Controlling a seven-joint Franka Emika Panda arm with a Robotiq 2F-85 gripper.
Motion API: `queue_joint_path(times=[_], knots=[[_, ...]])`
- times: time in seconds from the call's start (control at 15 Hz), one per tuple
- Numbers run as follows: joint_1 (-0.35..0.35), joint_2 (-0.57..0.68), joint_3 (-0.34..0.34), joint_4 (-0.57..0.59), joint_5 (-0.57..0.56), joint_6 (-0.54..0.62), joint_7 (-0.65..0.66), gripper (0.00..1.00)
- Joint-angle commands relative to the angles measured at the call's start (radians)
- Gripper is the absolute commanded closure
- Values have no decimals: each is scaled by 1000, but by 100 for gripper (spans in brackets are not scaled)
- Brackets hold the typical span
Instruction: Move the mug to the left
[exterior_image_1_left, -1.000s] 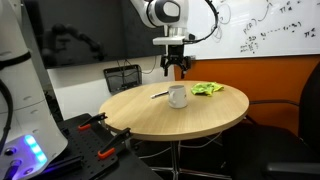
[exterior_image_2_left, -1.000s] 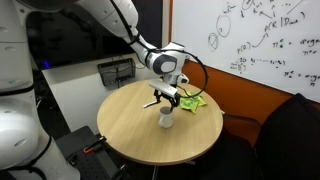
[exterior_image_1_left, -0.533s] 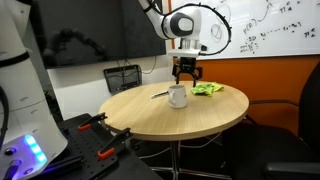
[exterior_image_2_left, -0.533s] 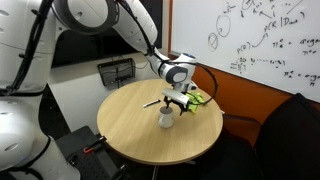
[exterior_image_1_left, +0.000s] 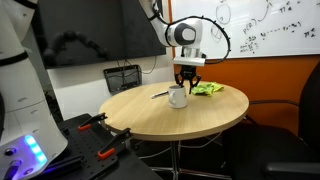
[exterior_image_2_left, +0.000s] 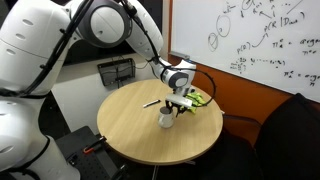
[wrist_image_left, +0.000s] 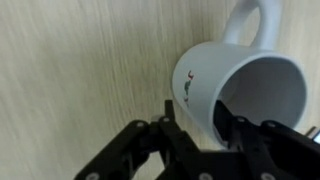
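Near the middle of the round desk (exterior_image_1_left: 150, 120), the gripper (wrist_image_left: 200, 122) is down on the mug (wrist_image_left: 205, 75). Its two fingers (wrist_image_left: 170, 128) straddle the rim, one outside the white wall and one inside the cup. They stand about half open and are closing, but they do not yet pinch the wall. The wrist view cuts off the finger linkages at the bottom edge. In both exterior views the fingertips are too small to read. One mug stands upright. Beside it are one green cloth (exterior_image_1_left: 208, 89) and one pen (exterior_image_1_left: 159, 95).
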Motion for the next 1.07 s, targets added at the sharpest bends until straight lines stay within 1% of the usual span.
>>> queue_joint_path(times=[0.0,0.13,0.27,0.33,0.47,0.6,0.8,1.0], knots=[[0,0,4,8,-69,0,-15,85],[-1,-5,6,2,-87,7,-11,100],[-1,-19,8,-11,-102,22,-9,100],[1,-30,9,-20,-104,26,-3,97],[14,-67,4,-63,-126,57,10,99],[43,-111,-15,-120,-175,106,49,98],[78,-184,-23,-214,-238,142,108,98],[122,-240,-19,-293,-282,119,183,98]])
